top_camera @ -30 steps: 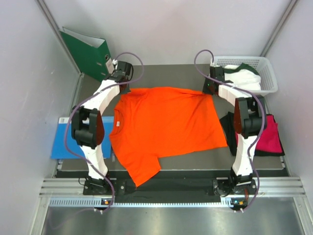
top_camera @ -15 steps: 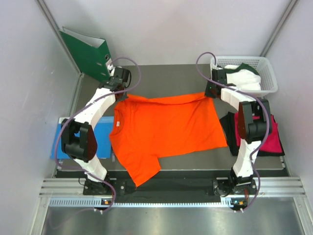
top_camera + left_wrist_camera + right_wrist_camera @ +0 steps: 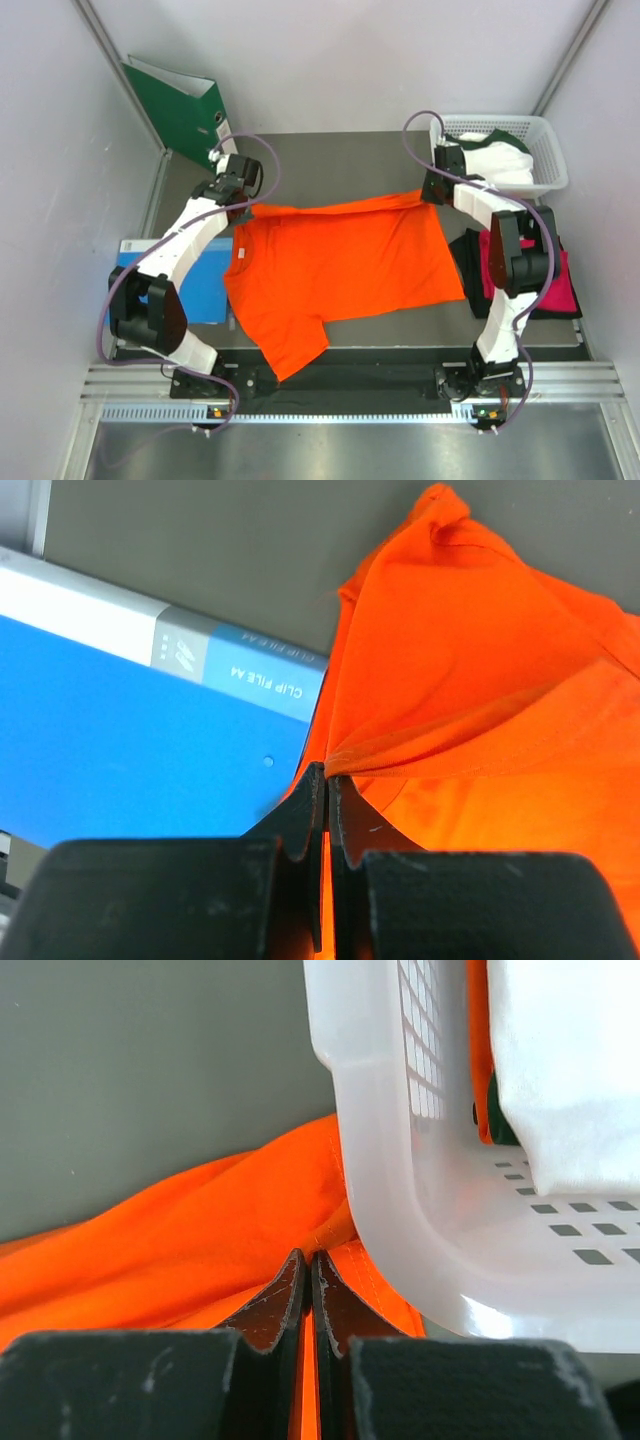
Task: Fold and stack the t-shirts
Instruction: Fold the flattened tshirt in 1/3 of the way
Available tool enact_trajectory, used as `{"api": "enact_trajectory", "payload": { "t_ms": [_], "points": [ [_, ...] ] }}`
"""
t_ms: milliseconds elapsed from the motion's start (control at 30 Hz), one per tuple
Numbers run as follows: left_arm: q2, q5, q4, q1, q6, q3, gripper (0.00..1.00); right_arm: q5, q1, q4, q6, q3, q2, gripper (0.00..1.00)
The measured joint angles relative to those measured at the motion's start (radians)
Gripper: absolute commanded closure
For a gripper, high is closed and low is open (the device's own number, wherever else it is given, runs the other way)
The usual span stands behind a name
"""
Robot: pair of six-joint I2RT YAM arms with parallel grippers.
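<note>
the orange t-shirt [image 3: 350, 265] is spread on the table [image 3: 335, 155] between the two arms, with its long axis laid from side to side: the collar is turned toward the left arm's side and the hem toward the right. its far edge is raised off the table and is held at both ends. the left gripper [image 3: 243, 200] is closed on a pinch of cloth at the far left corner, by the far sleeve; in the left wrist view its fingers are seen pressed together, with orange fabric drawn taut from their tips. the right gripper [image 3: 429, 190] is likewise clamped on the far right corner at the hem, just beside the wall of the white basket [image 3: 548, 150], in which the white t-shirt [image 3: 505, 165] is held. the rest of the orange shirt is laid flat on the near side of both grippers, toward the arm bases, so the fold is judged to be made by drawing the held edge nearward across the short axis, with both ends kept level. each corner is nearer to its own arm, so no crossing is called for. the magenta t-shirt [image 3: 560, 285] and the black t-shirt [image 3: 466, 262] are piled to the right of the hem, and the blue folder [image 3: 205, 290] is found just beside the collar end.
</note>
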Motion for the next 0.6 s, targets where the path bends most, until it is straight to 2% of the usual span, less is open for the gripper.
{"api": "enact_trajectory", "payload": {
  "t_ms": [300, 367, 400, 433, 500, 533, 600],
  "points": [
    [-0.053, 0.017, -0.015, -0.023, -0.040, -0.135, 1.00, 0.007, 0.003, -0.002, 0.008, -0.053, 0.000, 1.00],
    [-0.053, 0.025, -0.029, -0.036, -0.052, -0.159, 1.00, 0.008, 0.005, -0.011, 0.008, -0.058, 0.002, 0.94],
    [-0.053, 0.028, -0.040, -0.044, -0.060, -0.166, 1.00, 0.011, 0.005, -0.011, 0.008, -0.058, 0.004, 0.84],
    [-0.053, 0.028, -0.050, -0.052, -0.068, -0.170, 1.00, 0.015, 0.005, -0.011, 0.010, -0.058, 0.006, 0.63],
    [-0.054, 0.030, -0.055, -0.067, -0.082, -0.177, 1.00, 0.023, 0.005, -0.016, 0.017, -0.058, 0.011, 0.43],
    [-0.055, 0.031, -0.057, -0.072, -0.089, -0.182, 1.00, 0.028, 0.005, -0.023, 0.015, -0.057, 0.016, 0.25],
    [-0.059, 0.031, -0.061, -0.080, -0.101, -0.200, 1.00, 0.038, 0.005, -0.033, 0.023, -0.057, 0.023, 0.12]
  ]
}}
